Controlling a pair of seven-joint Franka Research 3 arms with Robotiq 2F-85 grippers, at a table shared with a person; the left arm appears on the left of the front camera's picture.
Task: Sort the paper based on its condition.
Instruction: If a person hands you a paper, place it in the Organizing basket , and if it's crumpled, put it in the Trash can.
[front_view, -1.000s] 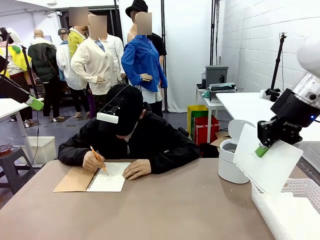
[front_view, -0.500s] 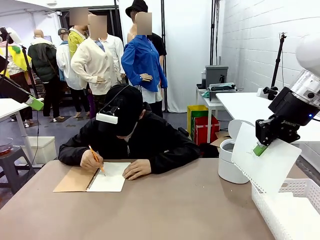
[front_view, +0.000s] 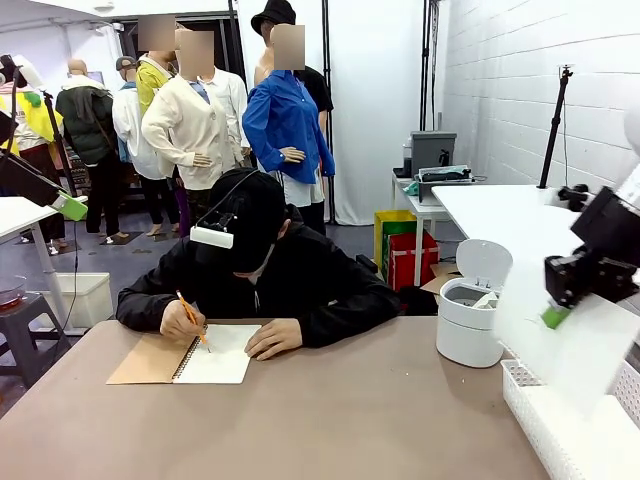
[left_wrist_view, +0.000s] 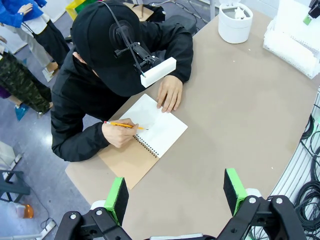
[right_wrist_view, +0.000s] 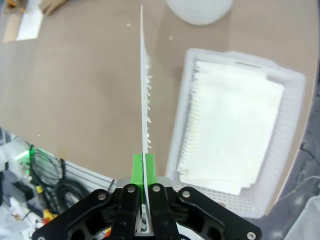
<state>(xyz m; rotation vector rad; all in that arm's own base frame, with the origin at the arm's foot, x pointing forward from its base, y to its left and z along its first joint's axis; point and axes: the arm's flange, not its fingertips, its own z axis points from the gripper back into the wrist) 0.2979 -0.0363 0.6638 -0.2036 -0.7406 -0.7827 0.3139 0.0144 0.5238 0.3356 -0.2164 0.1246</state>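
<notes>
Since the earlier frames, the right gripper (front_view: 553, 317) has been carried outward and slightly lower, away from the white bin (front_view: 469, 325) and over the white basket (front_view: 527, 395), and the sheet (front_view: 575, 335) has travelled with it. The bin's raised lid (front_view: 484, 263), previously masked by the sheet, is now exposed.

The sheet is clamped between the right gripper's closed green pads (right_wrist_view: 138, 167) at one edge and is hung on edge above the table (front_view: 350, 420), beside the basket's rim. This hold is judged to keep the sheet flat for release onto the stack of flat sheets (right_wrist_view: 232, 125) already laid in the basket.

The sheet is seen as plain, white and smooth, with a torn perforated edge along one side; no creases are visible.

The left gripper (left_wrist_view: 175, 192) is held high above the table with its fingers wide apart and nothing between them. Beyond it, a notebook (left_wrist_view: 145, 137) is being written in by the person (front_view: 255, 270) with a pencil (left_wrist_view: 124, 125).
</notes>
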